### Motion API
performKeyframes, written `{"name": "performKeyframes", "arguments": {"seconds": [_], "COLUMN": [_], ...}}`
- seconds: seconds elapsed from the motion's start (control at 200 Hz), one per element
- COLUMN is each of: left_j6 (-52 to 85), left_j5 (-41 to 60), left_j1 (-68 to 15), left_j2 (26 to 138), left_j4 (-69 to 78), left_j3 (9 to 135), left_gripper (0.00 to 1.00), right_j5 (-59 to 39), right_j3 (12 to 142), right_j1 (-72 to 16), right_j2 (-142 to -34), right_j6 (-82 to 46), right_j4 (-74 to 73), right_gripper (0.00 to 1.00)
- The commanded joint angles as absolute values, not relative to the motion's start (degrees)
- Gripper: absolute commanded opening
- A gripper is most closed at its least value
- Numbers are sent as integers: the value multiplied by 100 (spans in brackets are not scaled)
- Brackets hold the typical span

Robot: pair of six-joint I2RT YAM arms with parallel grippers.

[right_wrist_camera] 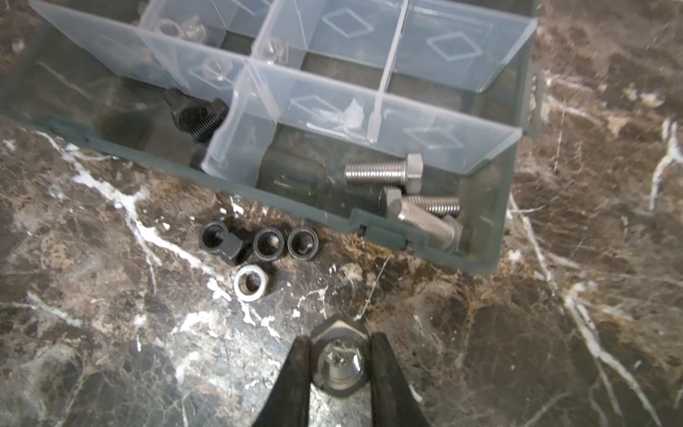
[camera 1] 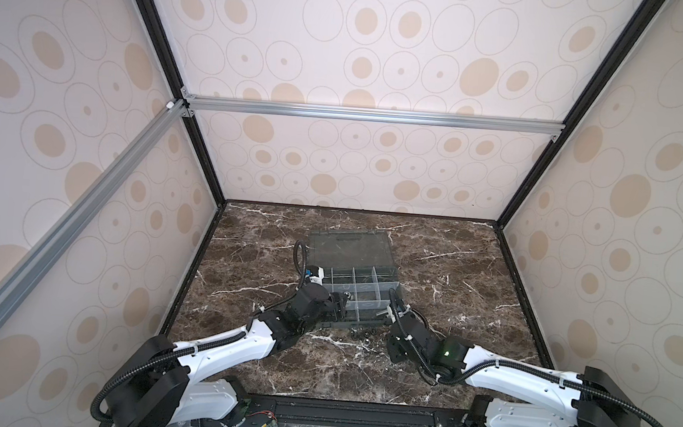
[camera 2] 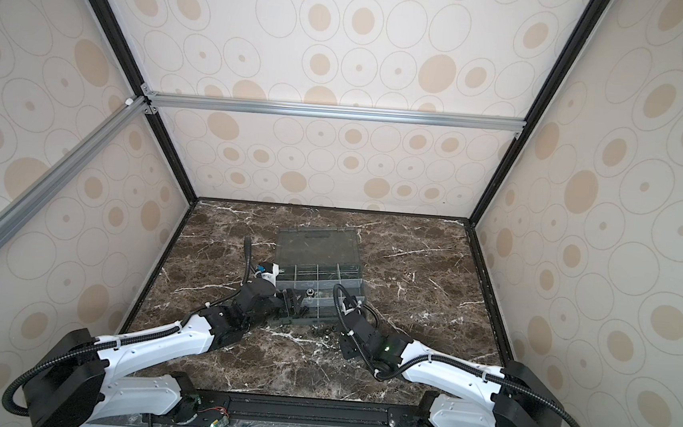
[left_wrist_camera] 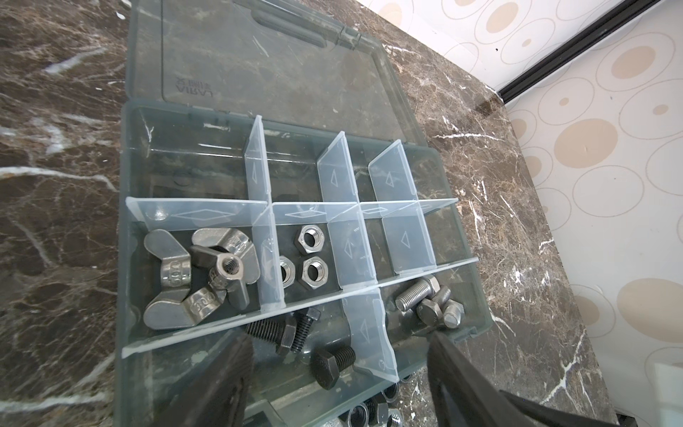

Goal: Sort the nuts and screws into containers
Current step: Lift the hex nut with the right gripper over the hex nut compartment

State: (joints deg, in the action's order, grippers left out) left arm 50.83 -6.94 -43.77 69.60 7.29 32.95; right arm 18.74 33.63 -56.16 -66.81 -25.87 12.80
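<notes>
Our right hand [right_wrist_camera: 338, 336] is closed on a nut [right_wrist_camera: 338, 364] over the counter [right_wrist_camera: 111, 351], glare blurring its bore, the grip hidden under the wrist in both top views; our left hand [left_wrist_camera: 337, 333] hangs spread wide over the organizer box's [left_wrist_camera: 192, 166] near row, fingers [left_wrist_camera: 229, 377] partly cut off. In the compartments [left_wrist_camera: 388, 173] we see wing nuts [left_wrist_camera: 196, 273], hex nuts [left_wrist_camera: 309, 239] beside them, and black screws [left_wrist_camera: 275, 329] and silver screws [left_wrist_camera: 417, 295] in the near row. Loose nuts [right_wrist_camera: 268, 244] lie just beside the box's near wall, mid-counter, bare marble open toward both side edges.

Even, soft light; right wrist view looks slightly blurred.
</notes>
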Motion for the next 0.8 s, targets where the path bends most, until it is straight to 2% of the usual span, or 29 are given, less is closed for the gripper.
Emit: {"name": "performKeyframes", "arguments": {"seconds": [0.0, 0.38, 0.795], "left_j6": [5160, 5325, 5483], "left_j5": [-799, -933, -1049], "left_j1": [-4342, -4342, -4341], "left_j2": [6765, 6205, 5696], "left_j4": [843, 738, 640], "left_j3": [3222, 2872, 2560], "left_gripper": [75, 75, 76], "right_j5": [1996, 1085, 546], "right_j3": [3885, 5282, 6536], "right_j1": [-5538, -4995, -4782], "right_j2": [-6901, -8267, -9632], "right_j6": [-2107, -1388, -1128], "right_j4": [1159, 980, 1014], "right_gripper": [22, 21, 21]}}
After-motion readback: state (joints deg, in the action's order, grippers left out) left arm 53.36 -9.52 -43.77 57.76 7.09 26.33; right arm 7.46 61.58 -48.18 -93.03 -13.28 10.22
